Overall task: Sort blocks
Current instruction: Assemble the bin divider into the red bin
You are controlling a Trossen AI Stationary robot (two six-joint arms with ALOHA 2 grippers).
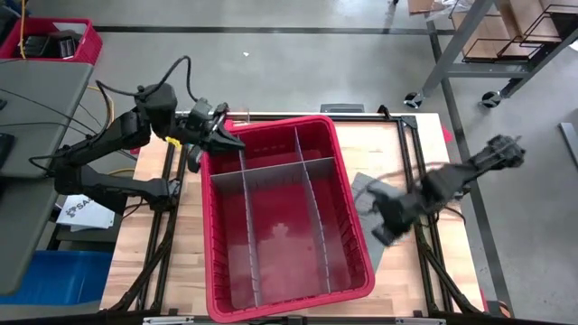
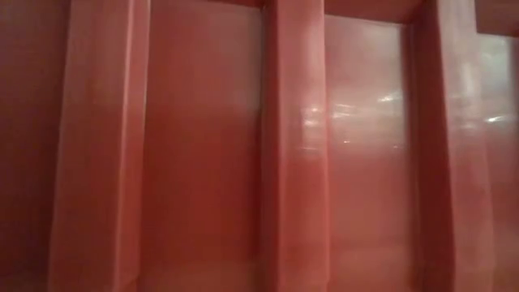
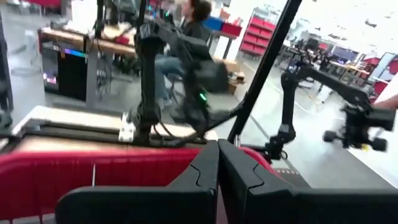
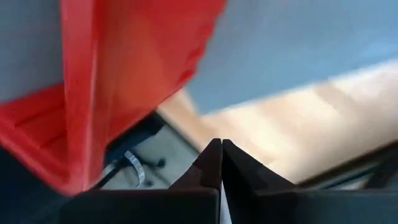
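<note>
No blocks show in any view. The large red bin [image 1: 280, 217] stands in the middle of the wooden table, and grey divider sheets [image 1: 302, 194] split it into compartments. Its ribbed red wall [image 2: 268, 146] fills the low view. My left gripper [image 1: 228, 142] is shut and level above the bin's far left corner; the bin's rim [image 3: 93, 168] lies just below its fingers [image 3: 205, 174]. My right gripper [image 1: 384, 230] is shut, slants down and hangs to the right of the bin [image 4: 124, 74], over the table.
A flat grey sheet [image 1: 366, 191] lies on the table beside the bin's right wall, and it shows too in the right wrist view [image 4: 298, 43]. Black frame rails [image 1: 411, 162] run along the table's edges. A person [image 3: 193, 25] sits in the room beyond the table.
</note>
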